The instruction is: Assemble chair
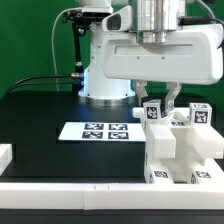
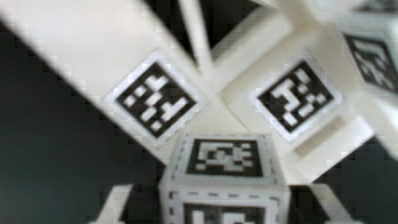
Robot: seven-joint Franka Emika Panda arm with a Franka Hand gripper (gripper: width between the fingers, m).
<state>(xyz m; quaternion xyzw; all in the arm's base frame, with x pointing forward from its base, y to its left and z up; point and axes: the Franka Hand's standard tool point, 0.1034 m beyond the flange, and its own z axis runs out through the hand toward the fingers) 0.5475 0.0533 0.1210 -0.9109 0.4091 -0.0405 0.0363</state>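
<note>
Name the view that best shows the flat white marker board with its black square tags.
The exterior view: the flat white marker board lies whole on the black table, all tags visible. The wrist view shows none of it, only close-up tagged white chair parts.

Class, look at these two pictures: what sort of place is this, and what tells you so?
Probably a robotics lab test bench: a robot arm mounted on a black table, a marker board fixed flat, and tagged white chair parts.

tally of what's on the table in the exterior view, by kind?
Chair structure, white, partly assembled: 1
Marker board: 1
White rail along the table's front edge: 1
Gripper, over the chair: 1
Total: 4
</note>
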